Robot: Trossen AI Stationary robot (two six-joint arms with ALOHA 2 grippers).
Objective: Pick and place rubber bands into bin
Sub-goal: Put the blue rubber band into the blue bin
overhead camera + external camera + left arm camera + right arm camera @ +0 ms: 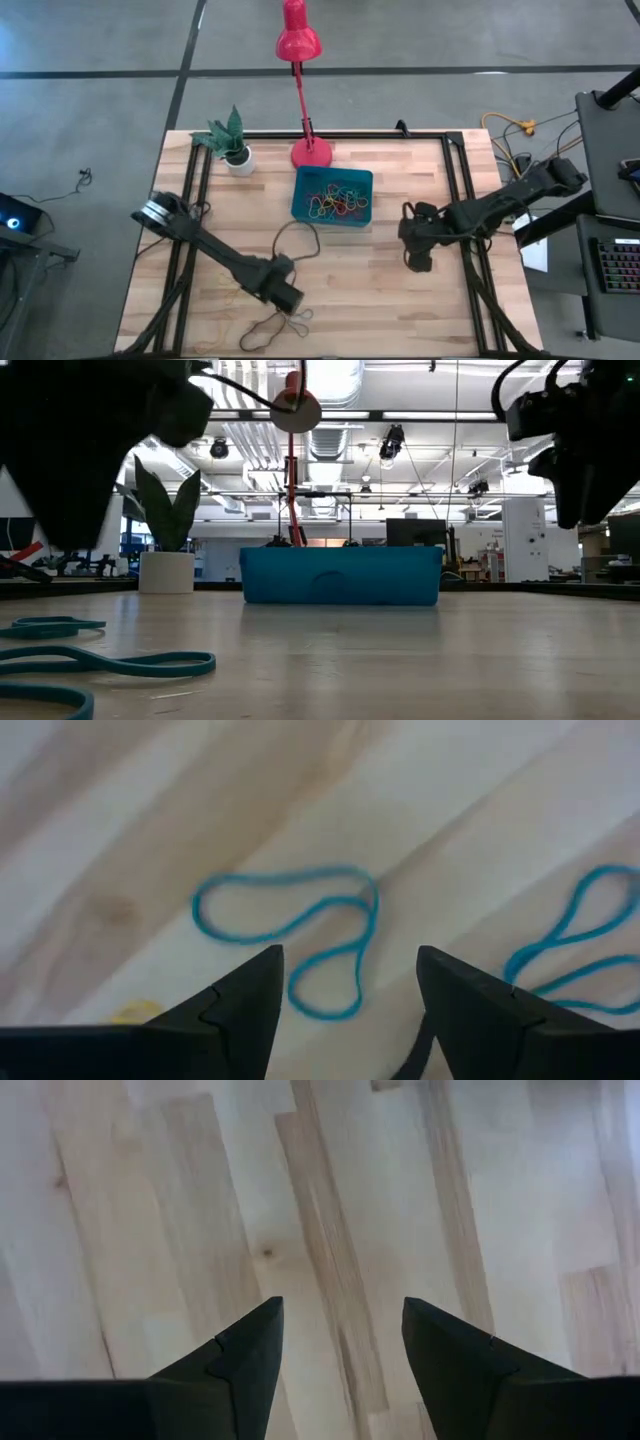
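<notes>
**Left tool poised over loose bands near the surface's front edge**

The left tool hangs partly open and empty above a blue rubber band lying on the wooden surface, with another band just beside it. The bin sits mid-surface, in front of the red lamp, holding a heap of mixed-colour bands. The right tool, parted and empty, hovers over bare wood right of the bin.

Bin contents hidden behind its near wall in the low view. Teal rubber bands cut off at the left edge there. Second band cropped and blurred in the left wrist view.
</notes>
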